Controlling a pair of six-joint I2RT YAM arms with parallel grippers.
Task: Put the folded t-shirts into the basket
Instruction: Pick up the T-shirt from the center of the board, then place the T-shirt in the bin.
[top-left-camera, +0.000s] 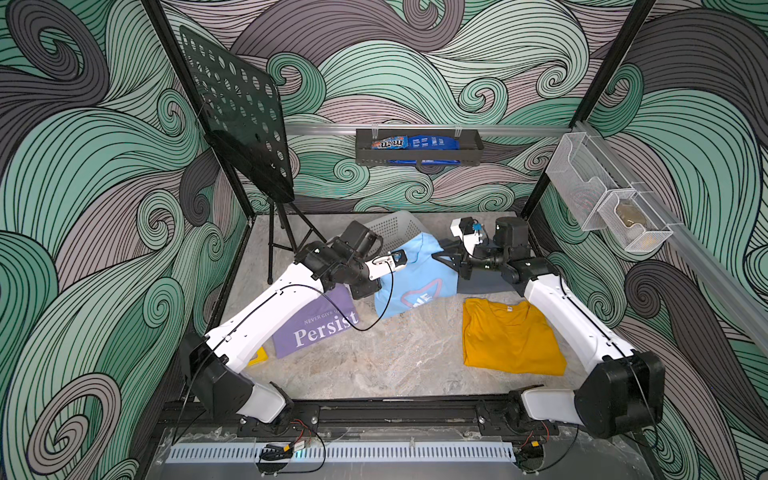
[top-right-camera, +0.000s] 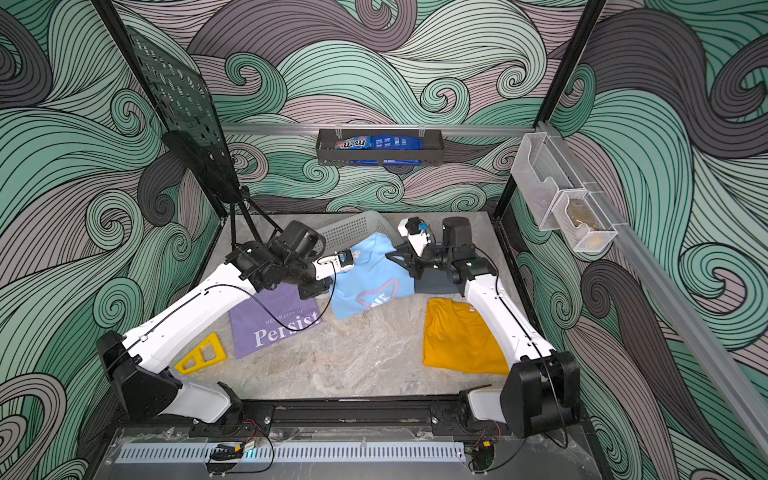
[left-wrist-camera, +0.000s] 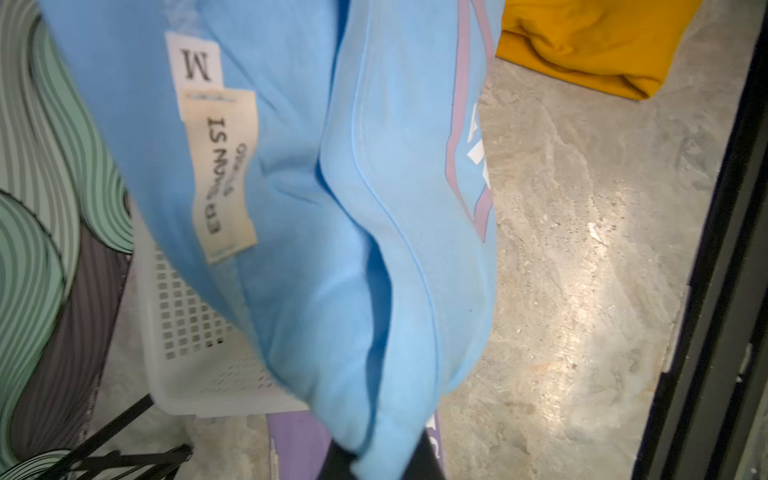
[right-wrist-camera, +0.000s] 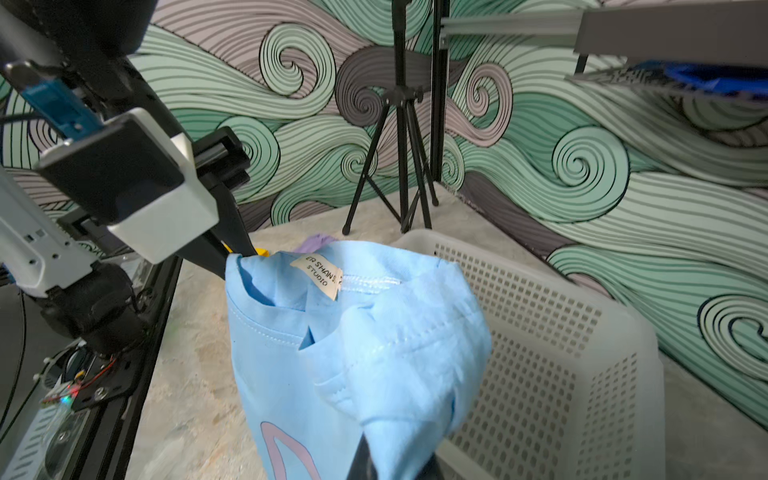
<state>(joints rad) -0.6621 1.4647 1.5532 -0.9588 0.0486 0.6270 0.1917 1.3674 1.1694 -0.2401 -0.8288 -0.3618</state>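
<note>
The left claw (right-wrist-camera: 244, 252) is biting the collar corner of the blue tee (top-left-camera: 415, 274). Its tips are showing only in the two wrist views, as in both top views the wrist is covering them. The right claw (top-left-camera: 436, 254) is pinching the tee's opposite edge, closed on cloth. The tee is hanging between the two near the middle of the worktop's (top-left-camera: 395, 365) back edge, and its top is overlapping the near rim of the basket (top-left-camera: 395, 226). Whether its lower end is resting on the worktop I cannot tell, and its print is showing only in part.

The left arm (top-left-camera: 270, 307) and the blue tee are hiding most of the basket. The grey tee (top-left-camera: 482, 284) is lying near the right edge, mostly under the right arm (top-left-camera: 569, 316). The lavender tee (top-left-camera: 316, 332) is lying toward the left edge, one corner tucked behind the left arm. The mustard tee (top-left-camera: 509, 336) is lying in full view toward the front right corner.

Counting: four tees — one lifted, three flat on the worktop — and one basket. One yellow wedge (top-right-camera: 201, 355) is sitting near the front left corner, and one stand (top-left-camera: 241, 112) is standing at the back left corner. One black tray (top-left-camera: 419, 156) is hanging on the back wall, its packets too bunched to count. Two mesh bins (top-left-camera: 602, 199) are hanging on the right wall.
</note>
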